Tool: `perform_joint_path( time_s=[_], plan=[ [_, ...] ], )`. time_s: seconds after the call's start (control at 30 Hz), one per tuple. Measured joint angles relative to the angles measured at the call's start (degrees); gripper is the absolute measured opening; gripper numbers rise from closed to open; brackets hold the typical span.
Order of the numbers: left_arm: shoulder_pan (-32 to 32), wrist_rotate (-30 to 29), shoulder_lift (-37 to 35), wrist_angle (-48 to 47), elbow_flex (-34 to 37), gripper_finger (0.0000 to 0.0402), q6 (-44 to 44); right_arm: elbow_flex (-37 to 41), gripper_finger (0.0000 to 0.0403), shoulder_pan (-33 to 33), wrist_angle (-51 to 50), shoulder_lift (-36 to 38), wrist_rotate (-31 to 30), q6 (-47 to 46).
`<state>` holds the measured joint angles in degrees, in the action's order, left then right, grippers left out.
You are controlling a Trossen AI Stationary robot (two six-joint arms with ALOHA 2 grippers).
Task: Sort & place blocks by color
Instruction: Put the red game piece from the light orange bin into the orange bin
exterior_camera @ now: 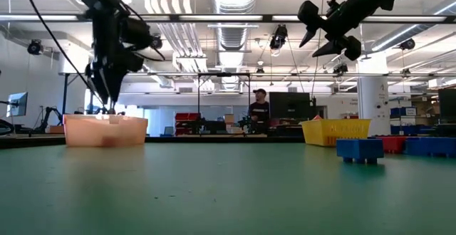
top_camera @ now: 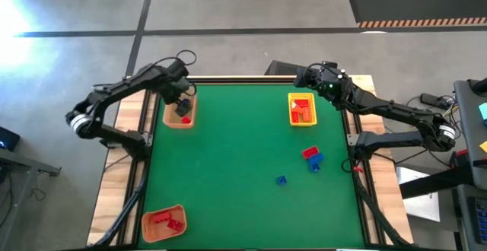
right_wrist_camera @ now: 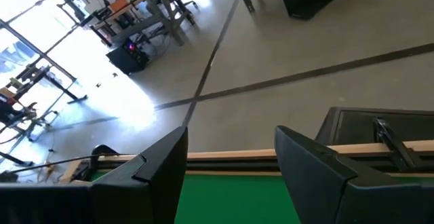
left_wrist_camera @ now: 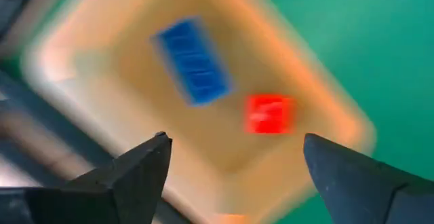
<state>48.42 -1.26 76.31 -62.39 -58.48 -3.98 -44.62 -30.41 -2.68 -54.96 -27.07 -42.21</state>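
My left gripper is open and hangs just above the tan tray at the table's far left, touching nothing. A blue block and a red block lie on that tray's floor. My right gripper is half open and raised over the far edge, beside the yellow tray, which holds red and orange blocks. A red block and two blue blocks rest on the green mat. The low view shows my left gripper above the tan tray.
An orange tray with red blocks sits at the near left corner. The middle of the green mat is bare. Wooden boards border the table's left and right sides. A person stands far behind the table in the low view.
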Motion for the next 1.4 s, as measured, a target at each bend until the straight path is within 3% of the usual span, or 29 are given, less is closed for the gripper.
perform_joint_path(
  time_s=[0.1, 0.37, 0.53, 0.7, 1.03, 1.4],
  plan=[
    [-0.1, 8.9, -2.9, -0.6, 1.3, 0.0292, -0.4, 0.0, 0.021, 0.0, 0.0, 0.0, 0.0, -0.6],
    [0.5, 10.0, -0.4, 4.5, 7.3, 0.0134, 6.5, 0.0, 0.021, 0.0, 0.0, 0.0, 0.0, -0.7],
    [0.5, 10.0, 1.4, 10.4, 8.6, 0.0089, 6.2, 0.0, 0.021, 0.0, 0.0, 0.0, 0.0, -0.7],
    [0.5, 9.9, 3.7, 10.3, 9.4, 0.0105, 5.9, 0.0, 0.021, 0.0, 0.0, 0.0, 0.1, -0.9],
    [0.4, 9.7, 6.3, 11.0, 9.5, 0.0204, 3.1, -0.7, 0.021, 0.0, 0.0, 0.0, 0.2, -0.5],
    [0.4, 6.7, 8.8, 12.5, 10.1, 0.0212, 3.2, -0.8, 0.021, 0.0, 0.0, 0.0, 0.1, 0.3]
  ],
)
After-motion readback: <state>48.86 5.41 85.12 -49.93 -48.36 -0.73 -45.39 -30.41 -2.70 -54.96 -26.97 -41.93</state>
